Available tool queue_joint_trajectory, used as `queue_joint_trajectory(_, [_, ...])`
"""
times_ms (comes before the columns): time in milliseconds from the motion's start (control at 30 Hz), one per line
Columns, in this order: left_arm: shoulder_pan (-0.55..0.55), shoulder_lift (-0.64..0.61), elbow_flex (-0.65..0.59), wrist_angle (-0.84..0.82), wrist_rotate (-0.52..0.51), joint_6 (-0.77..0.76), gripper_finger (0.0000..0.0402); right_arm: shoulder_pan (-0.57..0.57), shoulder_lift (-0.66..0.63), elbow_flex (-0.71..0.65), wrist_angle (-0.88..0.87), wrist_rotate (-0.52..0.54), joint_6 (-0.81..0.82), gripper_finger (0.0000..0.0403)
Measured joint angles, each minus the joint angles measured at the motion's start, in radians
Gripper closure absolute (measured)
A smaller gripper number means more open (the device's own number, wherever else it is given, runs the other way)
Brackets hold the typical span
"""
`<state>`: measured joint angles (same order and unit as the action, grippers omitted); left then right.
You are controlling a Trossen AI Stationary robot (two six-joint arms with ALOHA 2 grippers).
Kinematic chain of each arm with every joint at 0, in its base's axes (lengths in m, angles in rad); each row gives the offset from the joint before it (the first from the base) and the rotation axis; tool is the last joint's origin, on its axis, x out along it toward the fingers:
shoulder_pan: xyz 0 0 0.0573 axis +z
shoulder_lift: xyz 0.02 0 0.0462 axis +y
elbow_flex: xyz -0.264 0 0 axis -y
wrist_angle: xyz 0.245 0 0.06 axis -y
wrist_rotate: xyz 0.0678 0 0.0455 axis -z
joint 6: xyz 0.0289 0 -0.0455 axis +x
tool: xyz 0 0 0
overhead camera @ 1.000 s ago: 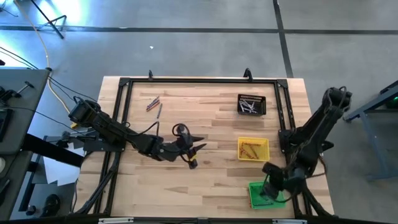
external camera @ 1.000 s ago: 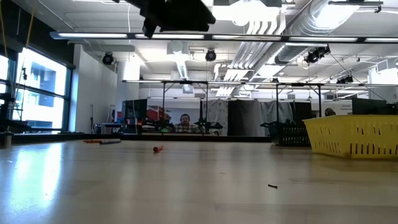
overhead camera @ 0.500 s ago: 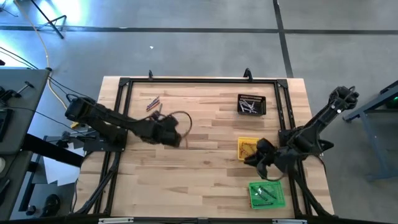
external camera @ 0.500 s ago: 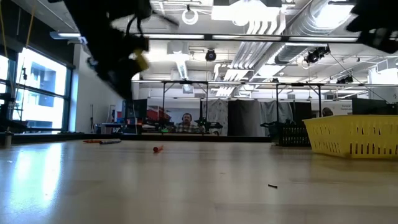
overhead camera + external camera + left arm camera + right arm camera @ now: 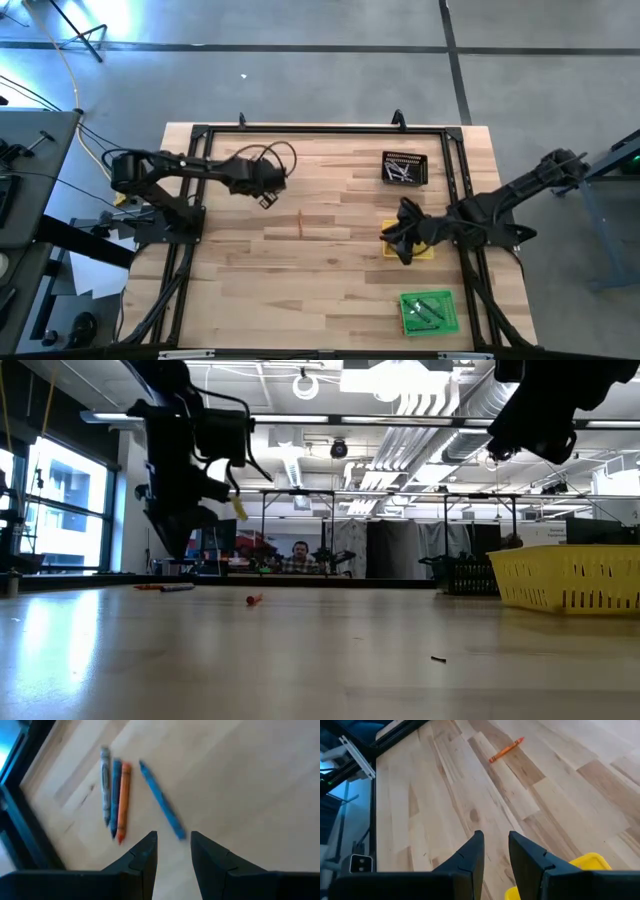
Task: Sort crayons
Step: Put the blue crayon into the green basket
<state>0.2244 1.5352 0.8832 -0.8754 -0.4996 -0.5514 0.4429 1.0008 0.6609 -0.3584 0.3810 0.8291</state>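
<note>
1. Where your left gripper (image 5: 171, 851) hangs above the far left part of the table (image 5: 330, 290), its jaws stand apart with bare wood showing in the gap; nothing is held.
2. Just ahead of those fingertips you have four crayons: a grey crayon (image 5: 105, 785), a blue crayon (image 5: 115, 795) and an orange crayon (image 5: 123, 800) lying side by side and touching, and a second blue crayon (image 5: 161, 800) a little apart, angled away from them.
3. Your right gripper (image 5: 495, 851) is raised over the left edge of the yellow tray (image 5: 408, 239). Its jaws are parted with only tabletop between them, gripping nothing.
4. Out on the open wood, well apart from both grippers, one lone orange crayon (image 5: 506, 750) lies near the table's middle; in the high view it is a thin orange line (image 5: 301, 223).
5. Yellow tray: mostly hidden under your right arm, contents cannot be told.
6. Black tray (image 5: 404, 168), far right: holds a heap of pale grey sticks.
7. Green tray (image 5: 429, 311), near right: holds a few dark sticks.
</note>
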Motion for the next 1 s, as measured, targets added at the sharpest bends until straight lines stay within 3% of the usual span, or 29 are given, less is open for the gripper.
queue_joint_trajectory(233, [0.128,0.000,-0.004,0.078,0.053,0.119,0.0298,-0.046,0.000,0.000,0.000,-0.101,0.000,0.0318])
queue_joint_trajectory(467, [0.206,0.000,-0.004,0.136,0.140,0.176,0.0298,-0.046,0.000,0.000,0.000,-0.104,-0.033,0.0318])
queue_joint_trajectory(1000, [0.281,0.102,-0.005,0.140,0.269,0.117,0.0297,-0.046,0.000,0.000,0.000,-0.104,-0.045,0.0318])
